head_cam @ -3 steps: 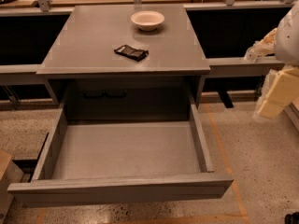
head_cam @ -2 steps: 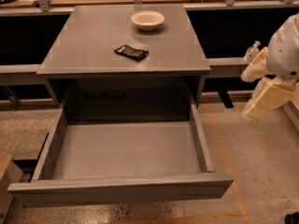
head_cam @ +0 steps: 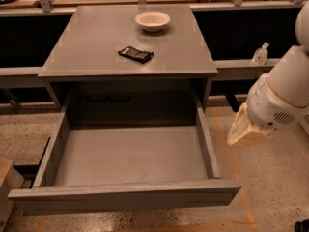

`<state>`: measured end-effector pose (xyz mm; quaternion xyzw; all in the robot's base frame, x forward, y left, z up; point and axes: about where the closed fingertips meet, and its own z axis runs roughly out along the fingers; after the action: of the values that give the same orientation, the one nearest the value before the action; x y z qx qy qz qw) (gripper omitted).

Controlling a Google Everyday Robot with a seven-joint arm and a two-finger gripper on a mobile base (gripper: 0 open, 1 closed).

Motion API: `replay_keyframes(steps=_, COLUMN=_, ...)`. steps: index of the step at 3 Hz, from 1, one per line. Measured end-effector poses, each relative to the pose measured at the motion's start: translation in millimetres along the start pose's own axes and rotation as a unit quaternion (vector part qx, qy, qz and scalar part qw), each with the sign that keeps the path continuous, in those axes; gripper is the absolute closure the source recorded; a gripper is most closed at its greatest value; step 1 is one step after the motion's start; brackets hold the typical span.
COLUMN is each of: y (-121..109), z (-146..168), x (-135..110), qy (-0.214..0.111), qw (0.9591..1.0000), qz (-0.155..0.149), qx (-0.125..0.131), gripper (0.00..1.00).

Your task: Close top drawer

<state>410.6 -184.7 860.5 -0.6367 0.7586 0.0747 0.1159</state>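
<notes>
Camera view is showing the gripper (head_cam: 247, 130) hanging low over the floor, the drawer (head_cam: 126, 197) standing pulled out just left of it; apart or together, cannot tell.

I've got the gripper (head_cam: 247, 131) just right of the top drawer (head_cam: 130, 197), but it reads only as a pale smeared lump tucked under the white arm (head_cam: 282, 98), which runs off the right edge. In the shadowed recess behind the drawer there are faint dark shapes (head_cam: 108, 96) I can't make out, and the dark packet (head_cam: 136, 54) on the tabletop (head_cam: 91, 37) is too small to identify. A tan object (head_cam: 6, 175) at the left edge and a black object (head_cam: 302, 225) in the bottom right corner are both cut off.
</notes>
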Motion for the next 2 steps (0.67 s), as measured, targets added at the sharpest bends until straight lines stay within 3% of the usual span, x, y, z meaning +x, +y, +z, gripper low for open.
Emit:
replay_keyframes(steps=1, y=4, z=4, x=3, qy=0.012, qw=0.9999, qz=-0.005, qx=-0.007, gripper=1.0)
replay_keyframes(steps=2, y=8, z=22, x=1, qy=-0.002, qw=0.9996, qz=-0.012, qx=-0.024, gripper=1.0)
